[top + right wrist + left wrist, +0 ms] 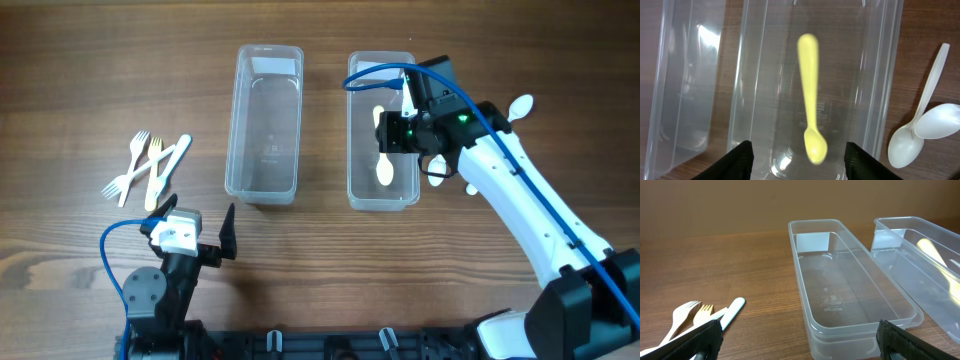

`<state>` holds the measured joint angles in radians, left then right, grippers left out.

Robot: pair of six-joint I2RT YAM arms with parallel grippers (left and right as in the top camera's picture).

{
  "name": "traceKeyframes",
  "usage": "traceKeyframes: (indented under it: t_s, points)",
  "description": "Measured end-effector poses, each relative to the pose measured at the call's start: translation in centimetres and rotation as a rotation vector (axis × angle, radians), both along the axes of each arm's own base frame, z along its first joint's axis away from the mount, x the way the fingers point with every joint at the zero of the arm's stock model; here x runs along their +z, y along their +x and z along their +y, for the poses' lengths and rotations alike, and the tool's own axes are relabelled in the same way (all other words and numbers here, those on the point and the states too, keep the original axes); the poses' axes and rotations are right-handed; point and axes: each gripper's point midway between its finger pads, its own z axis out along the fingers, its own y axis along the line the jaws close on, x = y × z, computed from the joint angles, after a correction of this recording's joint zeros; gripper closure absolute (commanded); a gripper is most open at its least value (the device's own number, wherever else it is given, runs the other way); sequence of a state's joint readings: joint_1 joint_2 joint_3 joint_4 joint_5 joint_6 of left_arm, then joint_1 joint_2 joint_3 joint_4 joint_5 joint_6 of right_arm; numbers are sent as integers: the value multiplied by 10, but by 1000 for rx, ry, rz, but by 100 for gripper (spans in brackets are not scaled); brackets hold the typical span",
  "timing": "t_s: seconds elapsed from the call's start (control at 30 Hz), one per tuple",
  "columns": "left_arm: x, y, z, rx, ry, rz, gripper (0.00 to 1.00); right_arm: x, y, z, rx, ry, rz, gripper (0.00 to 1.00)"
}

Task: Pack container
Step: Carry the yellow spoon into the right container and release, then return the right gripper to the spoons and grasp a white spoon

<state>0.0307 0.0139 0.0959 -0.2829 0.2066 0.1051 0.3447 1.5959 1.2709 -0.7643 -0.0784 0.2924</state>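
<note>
The spoon [809,90] was still dropping inside the right tub [880,75] beneath the right gripper [799,162], jaws spread, so it needed to rise straight, clear of the walls, before reaching right for the white spoons [927,120] on the bench [80,60]; the left gripper [800,340] sat near, jaws spread too.

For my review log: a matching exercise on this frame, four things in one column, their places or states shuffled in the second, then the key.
Things:
1. yellow spoon
2. left container
3. forks
4. white spoons

Places or states:
A. holds nothing
B. on the table, left of both containers
C. inside the right container
D. on the table, right of the right container

Pairs: 1-C, 2-A, 3-B, 4-D
</note>
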Motion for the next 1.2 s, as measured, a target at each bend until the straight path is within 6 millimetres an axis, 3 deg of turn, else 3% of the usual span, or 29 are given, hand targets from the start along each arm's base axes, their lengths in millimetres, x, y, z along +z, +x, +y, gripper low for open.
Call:
traceKeyframes:
  t_s: [0.1, 0.2, 0.3, 0.4, 0.47, 0.6, 0.7, 0.77, 0.9, 0.97, 1.1, 1.2]
  points:
    - [0, 0, 0, 0, 0, 0, 0, 17, -3, -6, -3, -22, -13, 37]
    - [0, 0, 0, 0, 0, 0, 0, 63, -7, -27, -86, -64, -112, 31]
    - [0, 0, 0, 0, 0, 0, 0, 103, -20, -74, -243, -126, -194, 32]
    - [0, 0, 0, 0, 0, 0, 0, 108, -33, -131, -430, -197, -172, 31]
    - [0, 0, 0, 0, 0, 0, 0, 99, -34, -168, -558, -224, -127, 32]
    - [0, 0, 0, 0, 0, 0, 0, 77, -28, -212, -710, -231, -63, 36]
    - [0, 0, 0, 0, 0, 0, 0, 42, -21, -235, -783, -226, -2, 51]
    - [0, 0, 0, 0, 0, 0, 0, 9, -14, -241, -825, -202, 45, 51]
    - [0, 0, 0, 0, 0, 0, 0, -37, -10, -238, -858, -174, 136, 46]
    - [0, 0, 0, 0, 0, 0, 0, -52, -7, -237, -866, -170, 168, 47]
    - [0, 0, 0, 0, 0, 0, 0, -81, -6, -235, -869, -172, 235, 59]
    - [0, 0, 0, 0, 0, 0, 0, -100, -6, -235, -872, -177, 273, 60]
